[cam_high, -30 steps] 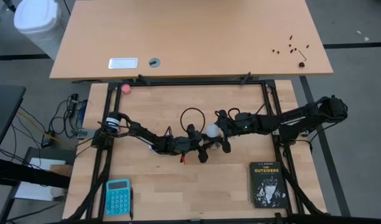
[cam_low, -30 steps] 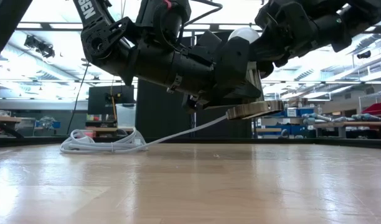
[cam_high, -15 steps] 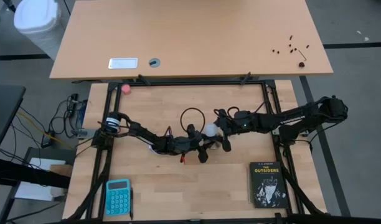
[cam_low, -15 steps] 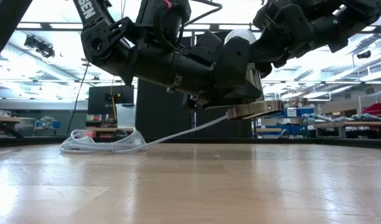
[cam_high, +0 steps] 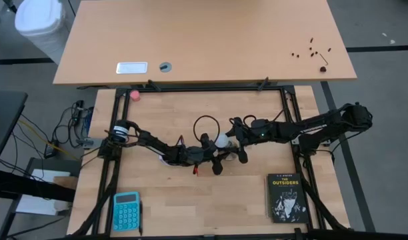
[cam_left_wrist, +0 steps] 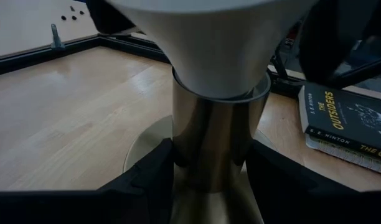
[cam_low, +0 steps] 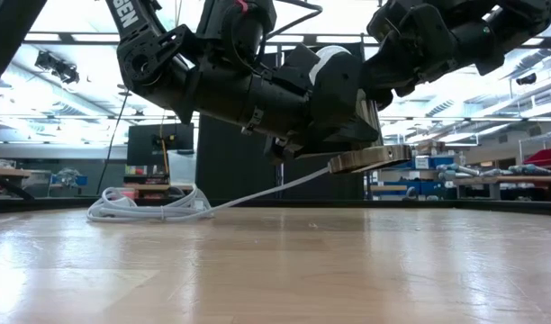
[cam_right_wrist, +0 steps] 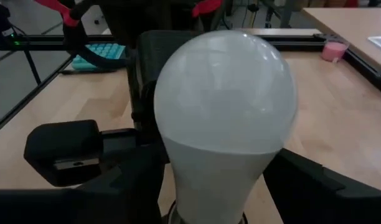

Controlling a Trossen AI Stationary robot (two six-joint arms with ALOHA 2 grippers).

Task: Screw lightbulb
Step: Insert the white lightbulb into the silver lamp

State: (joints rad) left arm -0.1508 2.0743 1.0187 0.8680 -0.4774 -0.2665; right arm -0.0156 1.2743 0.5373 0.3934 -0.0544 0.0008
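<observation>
white frosted glass fills the right wrist view: the lightbulb (cam_right_wrist: 225,106) stands upright, neck down in the brass-coloured socket (cam_left_wrist: 218,146), directly ahead of the right gripper (cam_high: 232,138), whose dark fingers (cam_right_wrist: 315,177) flank the bulb's narrowing neck without clearly pressing it; compared with a second ago the bulb's globe sits a little closer to the left gripper (cam_high: 214,155) in the high view and shows lower behind the black housing in the low view, so it looks to have gone deeper into the thread; the right jaws have also widened slightly, probably a release between turns; the left gripper is clamped narrowly on the socket's barrel, holding it off the table with its white cord (cam_low: 257,193) trailing away; likely more turns remain.
</observation>
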